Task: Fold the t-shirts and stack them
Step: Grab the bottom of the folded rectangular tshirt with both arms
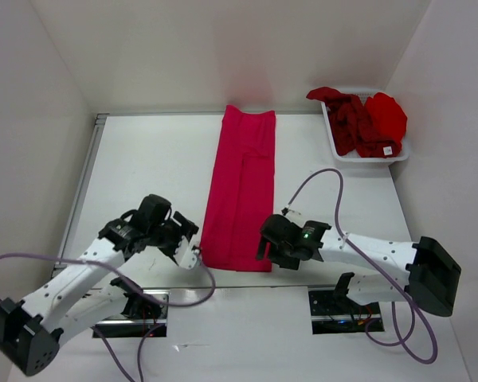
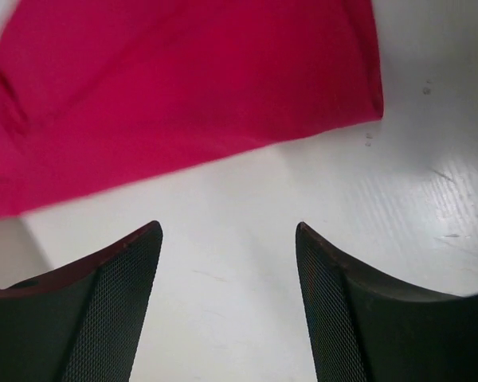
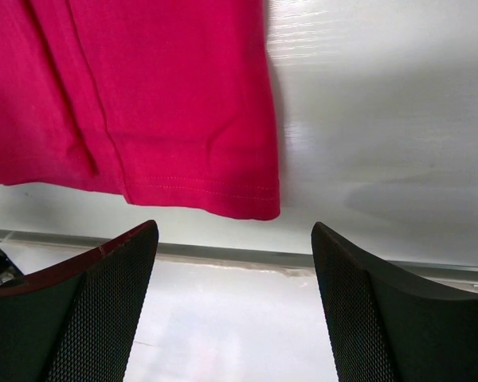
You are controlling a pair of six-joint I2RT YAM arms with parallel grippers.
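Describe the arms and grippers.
The left arm and right arm have white links, black joints and black base blocks. A purple cable runs from each. A green light glows on the right wrist. The left gripper and right gripper have black, mesh-textured fingers.

**What my cameras cannot make out**

My left wrist view crops the long pinkish-crimson cloth t-shirt (image 2: 183, 95) at top and left, its near edge blurred. In the white plastic mesh basket (image 1: 358, 158), the crumpled dark maroon t-shirt (image 1: 346, 119) and bright red t-shirt (image 1: 385, 115) overlap, outlines unclear. A small white tag (image 1: 388, 149) is unreadable.
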